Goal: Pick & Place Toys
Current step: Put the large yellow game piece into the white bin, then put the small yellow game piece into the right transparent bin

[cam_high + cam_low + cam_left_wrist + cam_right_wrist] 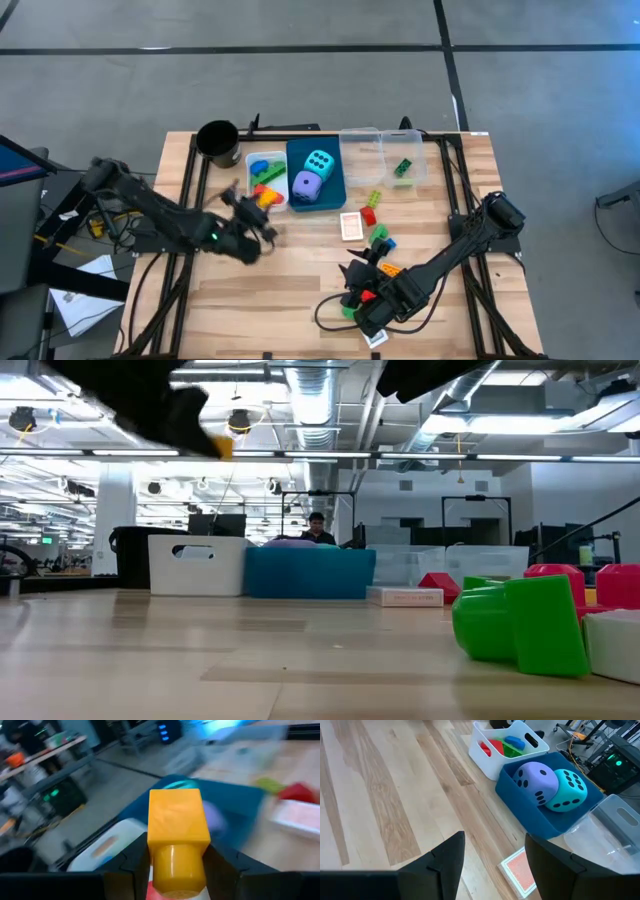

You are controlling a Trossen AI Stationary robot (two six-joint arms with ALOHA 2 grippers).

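a yellow brick [179, 837] sits pinched between the left gripper [262, 205]'s fingers, held in the air beside the white bin [252, 171] of bricks. the purple die [536, 781] and cyan die [568, 790] lie in the blue bin [532, 820]. the right gripper [492, 865] hangs parted and empty near a card [519, 870].

- Two dice in the blue bin [333, 186]: one cyan die [319, 162], one purple die [307, 186].
- Four bins: white bin [250, 160], blue, two clear bins [425, 160].
- One black cup [217, 141].
- One card [352, 226].
- One yellow brick [179, 822] gripped.
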